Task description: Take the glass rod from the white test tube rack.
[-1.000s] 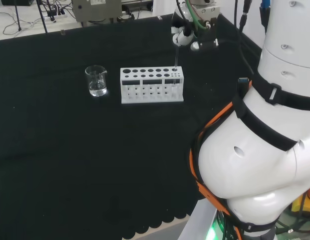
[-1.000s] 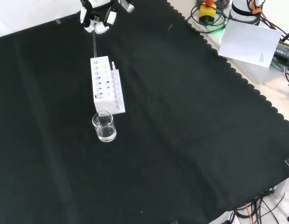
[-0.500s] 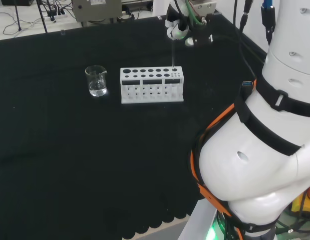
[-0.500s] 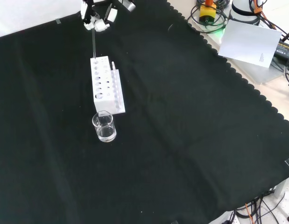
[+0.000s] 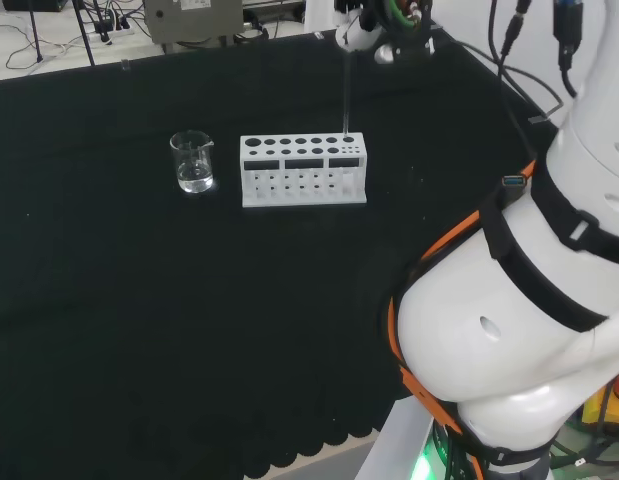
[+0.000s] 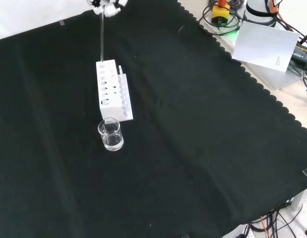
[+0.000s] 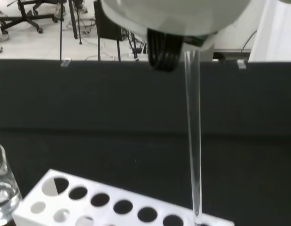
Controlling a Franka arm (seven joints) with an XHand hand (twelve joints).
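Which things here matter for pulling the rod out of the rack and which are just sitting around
Part of the job:
glass rod, upright, lower end at the rack
white rack
hand, holding the rod's top

Just lying about:
beaker beside the rack
white sheet beyond the cloth

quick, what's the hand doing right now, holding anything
Hand: shut on the thin clear glass rod, gripping its top end; the rod's lower tip is at the end hole of the white test tube rack.
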